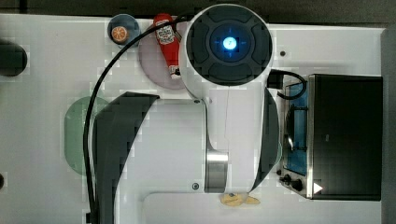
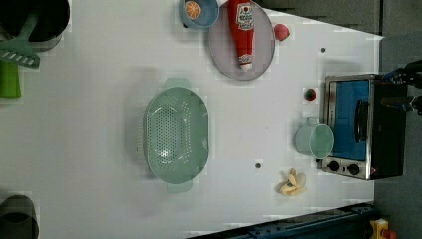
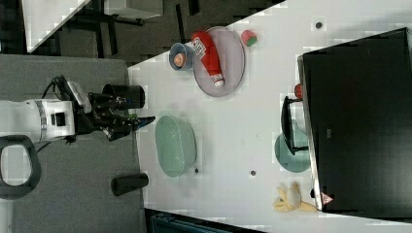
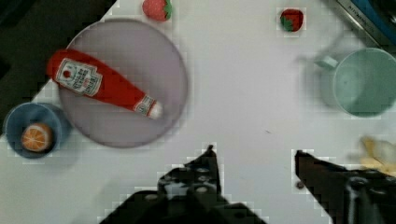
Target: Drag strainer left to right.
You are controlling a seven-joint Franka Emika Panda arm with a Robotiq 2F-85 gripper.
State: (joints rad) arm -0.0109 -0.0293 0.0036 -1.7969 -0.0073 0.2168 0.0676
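Note:
The strainer (image 2: 176, 134) is a pale mint-green oval colander with a dotted bottom. It lies on the white table in the left view's middle. In the top view the strainer (image 1: 74, 135) is partly covered by my arm. My gripper (image 3: 141, 124) hangs high over the table, at the right view's left beside the strainer (image 3: 175, 145), and does not touch it. In the wrist view the gripper (image 4: 254, 154) is open, with only bare table between its dark fingers (image 4: 205, 163).
A grey plate (image 2: 261, 55) carries a ketchup bottle (image 2: 242, 30), with a blue bowl (image 2: 209, 17) holding an orange slice beside it. A small mint cup (image 2: 314, 140) stands against the toaster oven (image 2: 363, 124). A banana peel (image 2: 292, 183) and two strawberries lie nearby.

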